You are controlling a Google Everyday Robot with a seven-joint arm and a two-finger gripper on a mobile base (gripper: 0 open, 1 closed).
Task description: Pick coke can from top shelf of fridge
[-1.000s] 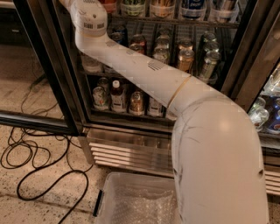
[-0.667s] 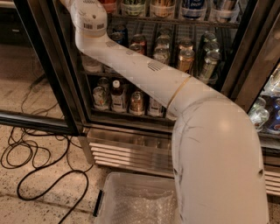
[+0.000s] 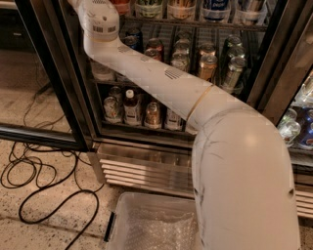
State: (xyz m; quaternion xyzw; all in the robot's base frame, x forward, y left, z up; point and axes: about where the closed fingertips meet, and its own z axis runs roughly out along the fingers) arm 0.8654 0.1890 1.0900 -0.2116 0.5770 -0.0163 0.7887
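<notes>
Coke can point(image 3: 120, 5) on top shelf point(image 3: 195, 23) beside arm point(image 3: 146, 73); gripper off-frame above.

Black cable point(image 3: 36, 188) loops over the speckled floor point(image 3: 29, 229) at 8 o'clock. A clear bin point(image 3: 125, 220) sits at 6 o'clock. Bottles point(image 3: 292, 131) stand at 3 o'clock, a white-capped bottle point(image 3: 130, 105) toward 9 o'clock from centre.

High view behind arm point(image 3: 161, 85), facing fridge point(image 3: 137, 166), close; pincer past top edge.
</notes>
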